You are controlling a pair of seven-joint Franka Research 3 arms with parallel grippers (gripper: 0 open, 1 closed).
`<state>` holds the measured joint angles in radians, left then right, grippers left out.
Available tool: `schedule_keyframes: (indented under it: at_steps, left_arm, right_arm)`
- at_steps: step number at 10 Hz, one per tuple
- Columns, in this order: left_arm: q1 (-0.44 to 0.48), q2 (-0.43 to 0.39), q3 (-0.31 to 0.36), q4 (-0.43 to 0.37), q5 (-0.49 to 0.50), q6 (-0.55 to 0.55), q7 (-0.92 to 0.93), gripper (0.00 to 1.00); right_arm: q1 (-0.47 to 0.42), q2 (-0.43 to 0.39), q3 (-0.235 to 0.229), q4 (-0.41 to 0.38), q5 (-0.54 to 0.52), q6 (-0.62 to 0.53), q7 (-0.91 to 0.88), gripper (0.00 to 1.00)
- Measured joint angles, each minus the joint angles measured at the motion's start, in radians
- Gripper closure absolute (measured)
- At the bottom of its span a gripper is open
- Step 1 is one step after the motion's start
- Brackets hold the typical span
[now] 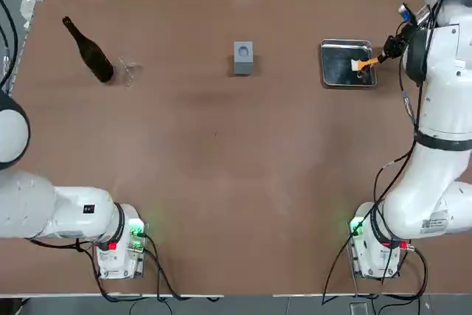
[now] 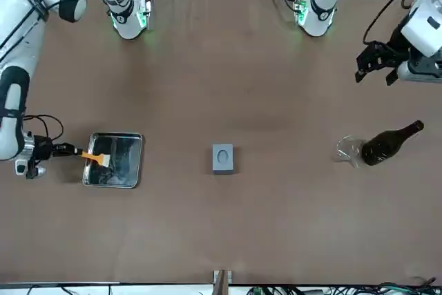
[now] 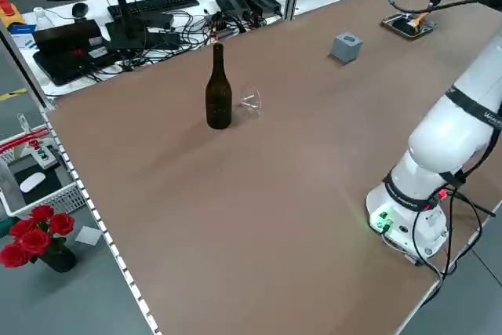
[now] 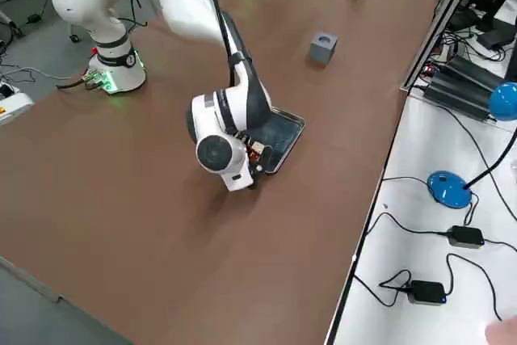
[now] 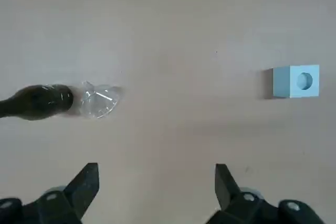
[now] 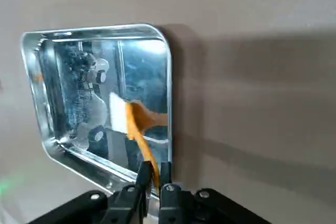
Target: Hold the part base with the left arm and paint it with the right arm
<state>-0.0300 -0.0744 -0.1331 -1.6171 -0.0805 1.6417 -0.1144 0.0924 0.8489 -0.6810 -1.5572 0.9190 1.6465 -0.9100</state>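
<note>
The right pincer (image 6: 155,174) grips an orange-handled brush (image 6: 143,137), its white bristles above a metal tray (image 6: 111,170) on the brown counter (image 2: 276,233). The part base (image 1: 243,57), a grey block, sits well apart from that pincer, beyond the tray. The left pincer (image 5: 157,190) stands open over the counter, the block well apart from it.
</note>
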Motion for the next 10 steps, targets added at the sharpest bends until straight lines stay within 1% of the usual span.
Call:
schedule_keyframes:
  at_steps: [1,2,5,9,10]
  left_arm:
    - [0.0,-0.019,0.001,-0.024,0.005,0.012,-0.002,0.02]
    - [0.005,-0.025,0.004,-0.029,0.012,0.015,-0.002,0.02]
    - [0.026,-0.017,0.008,-0.026,0.017,0.025,-0.002,0.02]
    - [0.026,-0.004,0.004,-0.02,0.018,0.026,-0.017,0.02]
    - [0.024,-0.004,0.002,-0.019,0.021,0.026,-0.026,0.02]
  right_arm:
    - [0.0,0.008,0.0,0.003,0.0,0.001,0.0,0.86]
    - [0.0,0.013,-0.001,0.011,0.0,0.001,0.0,0.86]
    - [-0.001,0.024,-0.002,0.028,0.0,0.003,0.0,0.86]
    - [-0.006,0.028,-0.004,0.03,0.0,0.047,-0.001,0.84]
    - [-0.006,0.033,-0.003,0.03,0.0,0.057,-0.001,0.73]
